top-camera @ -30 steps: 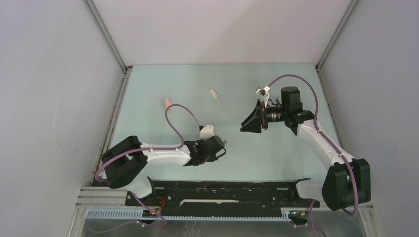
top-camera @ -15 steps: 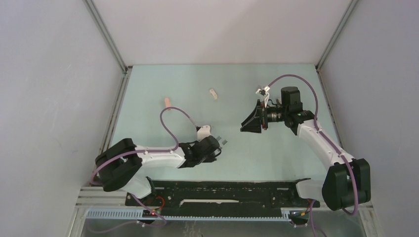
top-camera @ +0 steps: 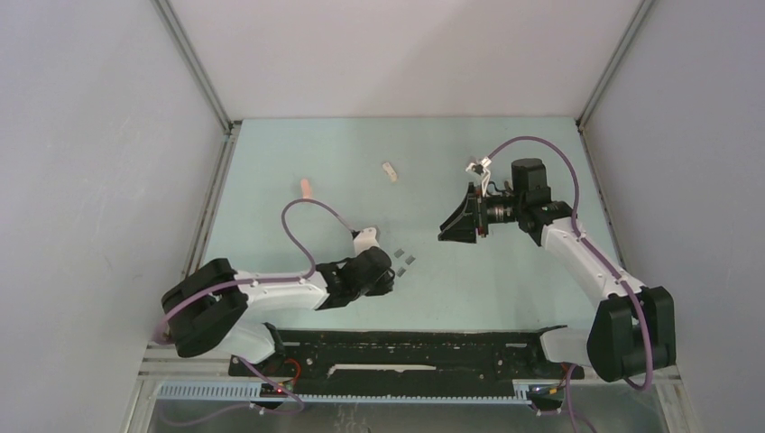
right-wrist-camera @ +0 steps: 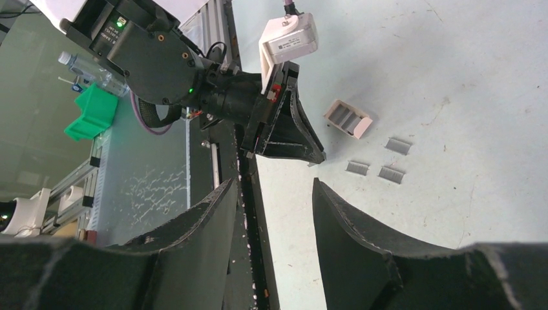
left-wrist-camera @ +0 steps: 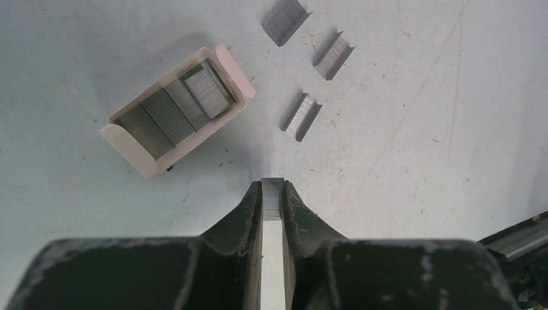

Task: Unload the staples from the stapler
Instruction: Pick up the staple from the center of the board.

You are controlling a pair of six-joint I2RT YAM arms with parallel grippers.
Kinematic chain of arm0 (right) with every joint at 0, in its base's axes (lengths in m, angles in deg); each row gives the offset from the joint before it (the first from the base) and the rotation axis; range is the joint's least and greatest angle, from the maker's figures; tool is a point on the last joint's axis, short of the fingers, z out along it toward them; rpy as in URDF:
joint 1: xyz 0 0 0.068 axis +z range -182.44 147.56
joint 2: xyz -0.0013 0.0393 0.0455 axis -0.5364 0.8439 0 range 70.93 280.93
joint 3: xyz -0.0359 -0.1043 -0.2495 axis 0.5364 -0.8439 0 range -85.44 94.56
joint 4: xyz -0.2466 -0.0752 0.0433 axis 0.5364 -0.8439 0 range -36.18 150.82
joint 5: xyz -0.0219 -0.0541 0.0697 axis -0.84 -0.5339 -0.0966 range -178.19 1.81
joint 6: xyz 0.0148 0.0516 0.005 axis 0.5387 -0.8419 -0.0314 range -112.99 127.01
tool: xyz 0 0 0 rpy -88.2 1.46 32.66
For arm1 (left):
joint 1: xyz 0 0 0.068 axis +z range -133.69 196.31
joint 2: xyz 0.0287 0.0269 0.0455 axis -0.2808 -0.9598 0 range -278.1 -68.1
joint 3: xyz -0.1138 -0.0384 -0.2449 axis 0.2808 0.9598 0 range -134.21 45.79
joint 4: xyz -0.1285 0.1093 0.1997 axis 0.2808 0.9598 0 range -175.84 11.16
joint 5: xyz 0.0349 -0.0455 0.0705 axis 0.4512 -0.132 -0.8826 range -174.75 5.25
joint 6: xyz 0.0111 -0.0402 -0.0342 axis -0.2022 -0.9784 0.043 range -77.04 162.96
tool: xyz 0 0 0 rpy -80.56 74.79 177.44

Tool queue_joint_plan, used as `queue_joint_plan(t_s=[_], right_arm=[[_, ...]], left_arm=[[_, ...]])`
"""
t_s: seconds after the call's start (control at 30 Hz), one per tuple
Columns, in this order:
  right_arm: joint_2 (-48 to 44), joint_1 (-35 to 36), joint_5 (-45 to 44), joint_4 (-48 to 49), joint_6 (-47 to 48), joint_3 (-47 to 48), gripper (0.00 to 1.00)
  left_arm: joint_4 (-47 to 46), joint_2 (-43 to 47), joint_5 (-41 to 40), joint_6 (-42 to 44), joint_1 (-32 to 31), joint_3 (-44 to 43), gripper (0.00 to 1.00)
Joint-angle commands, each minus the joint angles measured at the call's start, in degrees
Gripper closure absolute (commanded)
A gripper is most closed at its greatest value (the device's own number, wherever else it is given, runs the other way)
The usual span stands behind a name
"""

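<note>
Staples (left-wrist-camera: 301,116): three strips lie loose on the table (left-wrist-camera: 420,97) beside the card box (left-wrist-camera: 174,110), a fourth clamped in the left gripper (left-wrist-camera: 272,190); right gripper (right-wrist-camera: 273,187) gapes, empty; held strip best lowered flat beside the others before release.

Three of the staples (left-wrist-camera: 301,116) lie apart on the counter (left-wrist-camera: 420,129), just beside a box (left-wrist-camera: 125,137) holding more
</note>
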Motion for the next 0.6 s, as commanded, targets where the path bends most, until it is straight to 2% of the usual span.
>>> queue_joint_plan(t_s=[0.0, 0.13, 0.27, 0.47, 0.57], right_arm=[[0.7, 0.8, 0.6, -0.6, -0.1, 2.1, 0.44], [2.4, 1.6, 0.8, -1.2, -0.3, 2.1, 0.44], [7.4, 2.6, 4.8, -0.4, -2.7, 2.0, 0.44], [11.2, 4.5, 7.3, 10.6, -12.3, -2.0, 0.41], [12.4, 5.7, 7.6, 14.7, -16.5, -3.5, 0.35]], left_arm=[[-4.5, 2.8, 1.0, -1.3, 0.9, 1.8, 0.85], [-10.4, 4.9, 3.4, -2.6, 2.3, 5.5, 0.85], [-19.2, 8.8, 7.1, -4.3, 4.7, 10.3, 0.85], [-25.3, 17.4, 8.7, -5.7, 7.3, 15.0, 0.85], [-28.3, 21.4, 9.1, -6.8, 8.4, 16.5, 0.85]])
